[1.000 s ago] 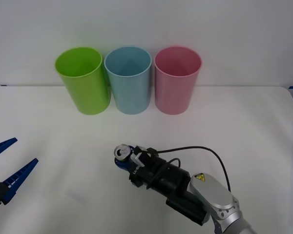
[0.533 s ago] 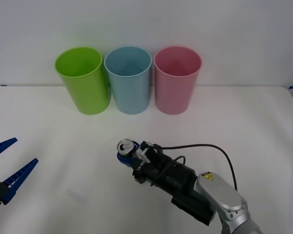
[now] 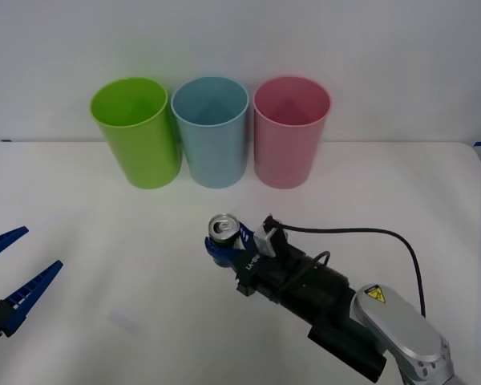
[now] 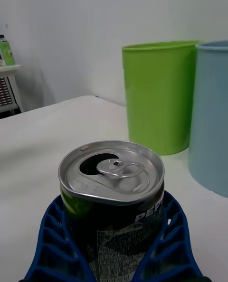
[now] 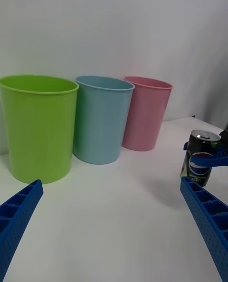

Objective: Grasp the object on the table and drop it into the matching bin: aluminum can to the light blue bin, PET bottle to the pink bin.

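The aluminum can (image 3: 223,228), silver-topped with a pull tab and a dark label, stands upright between the blue fingers of my right gripper (image 3: 224,245), which is shut on it over the middle of the white table (image 3: 104,233). The right wrist view shows the can (image 4: 112,177) close up, hugged by both fingers (image 4: 50,237). The light blue bin (image 3: 211,132) stands at the back, beyond the can and slightly to the left, with the pink bin (image 3: 290,132) to its right. My left gripper (image 3: 16,269) hangs open at the table's left front, far from the can (image 5: 201,158).
A lime green bin (image 3: 136,132) stands left of the light blue bin, touching it. All three bins line up near the table's far edge against a white wall. A black cable loops over my right arm (image 3: 337,301).
My right gripper has carried the can to the right and toward the bins. The left arm has not moved.
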Controlling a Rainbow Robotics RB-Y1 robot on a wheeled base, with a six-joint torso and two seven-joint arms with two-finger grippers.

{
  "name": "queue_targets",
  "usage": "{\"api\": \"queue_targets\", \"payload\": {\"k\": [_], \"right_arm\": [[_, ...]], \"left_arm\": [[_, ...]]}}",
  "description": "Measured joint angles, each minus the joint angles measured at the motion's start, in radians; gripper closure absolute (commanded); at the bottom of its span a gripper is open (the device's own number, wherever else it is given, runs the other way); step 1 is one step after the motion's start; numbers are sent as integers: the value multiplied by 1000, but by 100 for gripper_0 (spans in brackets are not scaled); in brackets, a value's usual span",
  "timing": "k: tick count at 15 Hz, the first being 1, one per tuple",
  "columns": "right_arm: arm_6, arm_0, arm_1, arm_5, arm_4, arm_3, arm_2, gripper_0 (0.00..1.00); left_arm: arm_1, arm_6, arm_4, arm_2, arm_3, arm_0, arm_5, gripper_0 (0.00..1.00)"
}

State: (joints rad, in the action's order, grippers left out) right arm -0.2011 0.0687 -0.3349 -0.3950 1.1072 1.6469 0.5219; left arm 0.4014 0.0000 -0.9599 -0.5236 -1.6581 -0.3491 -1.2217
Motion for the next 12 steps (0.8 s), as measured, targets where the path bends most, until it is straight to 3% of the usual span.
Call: {"api": "queue_targets", "payload": {"k": [4,12], "right_arm": [[113,-78,-78,18,-3,175,-42,100],[188,-129,-68,24,-4,342,-144,100]], "left_arm": [[0,0,0,0,0,0,0,0],[0,0,0,0,0,0,0,0]]}}
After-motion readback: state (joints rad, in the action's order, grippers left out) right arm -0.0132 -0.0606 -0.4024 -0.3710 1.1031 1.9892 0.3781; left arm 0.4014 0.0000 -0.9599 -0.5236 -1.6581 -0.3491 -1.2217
